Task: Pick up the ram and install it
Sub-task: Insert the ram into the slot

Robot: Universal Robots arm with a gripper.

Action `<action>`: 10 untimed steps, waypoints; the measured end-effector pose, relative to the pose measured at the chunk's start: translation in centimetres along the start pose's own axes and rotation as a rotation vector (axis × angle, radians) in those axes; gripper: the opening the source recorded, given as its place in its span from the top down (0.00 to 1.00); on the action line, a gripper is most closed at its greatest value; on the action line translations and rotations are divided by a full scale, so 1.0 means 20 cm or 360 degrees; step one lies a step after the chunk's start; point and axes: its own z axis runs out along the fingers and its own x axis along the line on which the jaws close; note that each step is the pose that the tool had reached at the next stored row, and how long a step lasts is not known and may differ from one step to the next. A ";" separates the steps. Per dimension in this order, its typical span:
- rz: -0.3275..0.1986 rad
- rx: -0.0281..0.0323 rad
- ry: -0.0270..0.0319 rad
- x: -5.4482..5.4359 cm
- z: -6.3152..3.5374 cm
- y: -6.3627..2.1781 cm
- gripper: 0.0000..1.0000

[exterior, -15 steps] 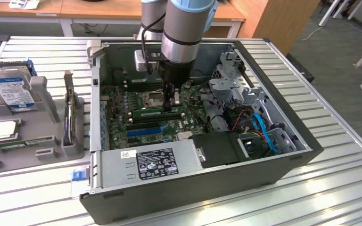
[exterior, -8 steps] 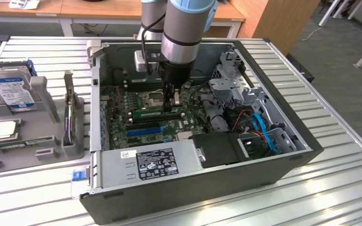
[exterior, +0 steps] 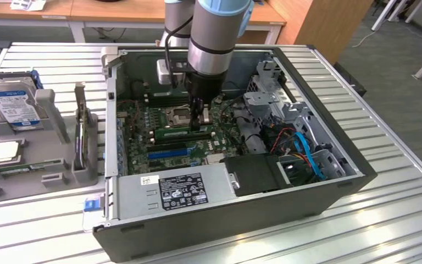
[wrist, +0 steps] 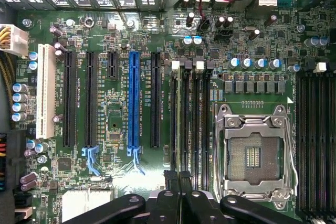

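Item: ram (exterior: pixel 178 133), standing edgewise in a motherboard slot beside the processor socket (exterior: pixel 176 115); your gripper (exterior: pixel 198 124) clenched, tips at its top edge; step judged seating, calling for straight, even downward pressure.

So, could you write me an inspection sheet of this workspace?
Surface: slatted metal table, open computer case on it.
Job's things: ram, green stick standing in a motherboard slot below the gripper.
Clutter: hard drive and processor chip in a grey fixture.
Grippers: gripper shut, above the memory slots beside the empty socket.
Cables: blue cables inside the case.
Surroundings: wooden desks behind.
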 end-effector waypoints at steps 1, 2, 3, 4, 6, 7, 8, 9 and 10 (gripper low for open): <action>0.0000 0.00002 -0.00004 0.00 0.002 0.000 0.89; 0.0000 0.00000 0.00000 0.00 0.002 0.000 0.89; 0.0000 0.00000 -0.00001 0.00 0.003 0.000 0.89; 0.0000 -0.00001 0.00001 0.00 0.002 0.000 0.89; 0.0000 -0.00001 0.00001 0.01 0.003 0.000 0.89; 0.0000 0.00000 0.00000 0.01 0.005 0.000 0.89; 0.0000 -0.00001 0.00003 0.01 0.006 0.000 0.89; 0.0000 -0.00002 0.00004 0.01 0.006 0.000 0.89; 0.0000 -0.00002 0.00004 0.01 0.006 0.000 0.89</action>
